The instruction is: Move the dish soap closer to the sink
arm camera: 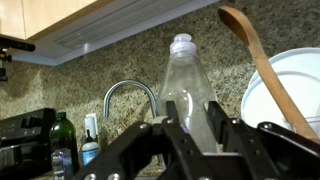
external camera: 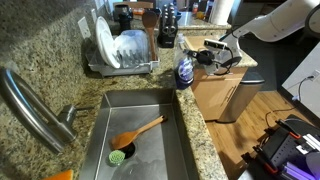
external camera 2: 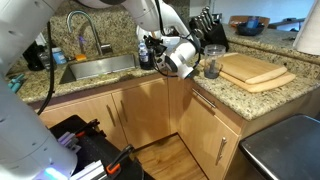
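In an exterior view the faucet (external camera: pixel 30 105) curves in from the left edge. The sink (external camera: pixel 155 150) fills the lower middle of the frame, with a wooden spatula (external camera: pixel 135 133) lying on its floor. Just right of the basin's upper right corner, on the speckled counter strip, stands the dish soap (external camera: pixel 184 68) — upright, long axis vertical, dark blue in its lower part. Right of it again, touching or nearly so, is the gripper (external camera: pixel 207 56), whose arm reaches in from the upper right corner. So the bottle lies to the picture-left of the gripper, and the sink lies further left and lower along much the same line.

In the wrist view the faucet (arm camera: pixel 130 95) shows left of centre and the dish soap (arm camera: pixel 190 85) rises in the middle. Dark fingers (arm camera: pixel 172 135) stand at the bottom on either side of its body, and a wooden spoon (arm camera: pixel 262 70) and a white plate (arm camera: pixel 292 90) lie to the right. The bottle sits between the jaws, but I cannot tell whether they press its walls or merely bracket it.

As I judge it, the coming move is to open the jaws at about the same spot, with the bottle kept vertical. Little counter seems left before the rim — a tall, slim bottle could tip into the basin.
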{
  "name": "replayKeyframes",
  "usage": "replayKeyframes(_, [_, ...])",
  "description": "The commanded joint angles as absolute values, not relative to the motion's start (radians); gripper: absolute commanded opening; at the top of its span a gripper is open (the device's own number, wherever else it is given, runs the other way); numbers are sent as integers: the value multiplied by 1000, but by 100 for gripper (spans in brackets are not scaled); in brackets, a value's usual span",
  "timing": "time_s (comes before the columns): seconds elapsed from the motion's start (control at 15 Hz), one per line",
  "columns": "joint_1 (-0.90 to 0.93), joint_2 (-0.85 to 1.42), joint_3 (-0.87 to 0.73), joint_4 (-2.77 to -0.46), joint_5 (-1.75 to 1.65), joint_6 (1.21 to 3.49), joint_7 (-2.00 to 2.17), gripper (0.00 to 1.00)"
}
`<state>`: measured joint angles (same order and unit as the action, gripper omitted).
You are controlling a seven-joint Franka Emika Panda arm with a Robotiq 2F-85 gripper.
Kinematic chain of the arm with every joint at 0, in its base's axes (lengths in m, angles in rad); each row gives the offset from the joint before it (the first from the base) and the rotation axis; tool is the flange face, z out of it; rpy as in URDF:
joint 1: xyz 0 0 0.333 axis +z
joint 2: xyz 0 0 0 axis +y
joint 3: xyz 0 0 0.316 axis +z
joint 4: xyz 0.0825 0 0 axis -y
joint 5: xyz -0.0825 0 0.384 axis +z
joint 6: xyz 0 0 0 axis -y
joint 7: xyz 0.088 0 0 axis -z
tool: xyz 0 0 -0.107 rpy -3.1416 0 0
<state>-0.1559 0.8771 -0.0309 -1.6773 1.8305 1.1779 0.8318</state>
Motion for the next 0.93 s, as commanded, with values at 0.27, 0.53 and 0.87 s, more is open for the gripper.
replayKeyframes(0.27, [-172,865,13,-1689,1872,1134,845,11])
replayKeyframes(0.53, [-149,857,27,-1694,1836,1072,783,11])
replayKeyframes(0.87, [-136,897,23,-1673,1849,1097,789,11])
